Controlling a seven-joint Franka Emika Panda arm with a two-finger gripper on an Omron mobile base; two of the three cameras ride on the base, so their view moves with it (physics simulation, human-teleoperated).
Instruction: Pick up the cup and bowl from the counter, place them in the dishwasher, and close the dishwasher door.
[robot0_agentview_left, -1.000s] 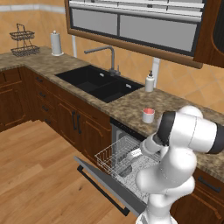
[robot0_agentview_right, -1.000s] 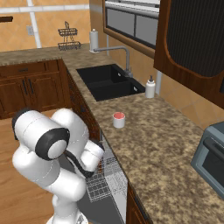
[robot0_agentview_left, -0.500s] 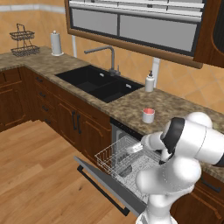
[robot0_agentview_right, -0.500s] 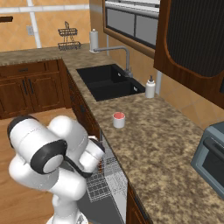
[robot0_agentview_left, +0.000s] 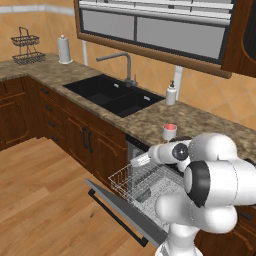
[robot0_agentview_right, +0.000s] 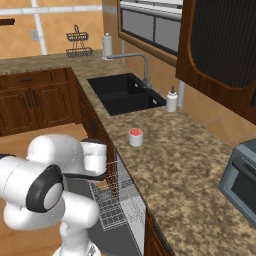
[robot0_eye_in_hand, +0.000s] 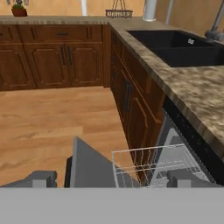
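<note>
Red-rimmed cup (robot0_agentview_left: 169, 131) waits on the worktop (robot0_agentview_left: 200, 122), dishwasher door (robot0_agentview_left: 125, 210) down, rack (robot0_agentview_left: 145, 182) pulled out, bowl unseen, end effector (robot0_eye_in_hand: 114, 178) spread wide and empty.

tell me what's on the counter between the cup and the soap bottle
Nothing: in the right base view the counter is bare speckled granite between the cup and the soap bottle. The left base view shows the same.
</note>
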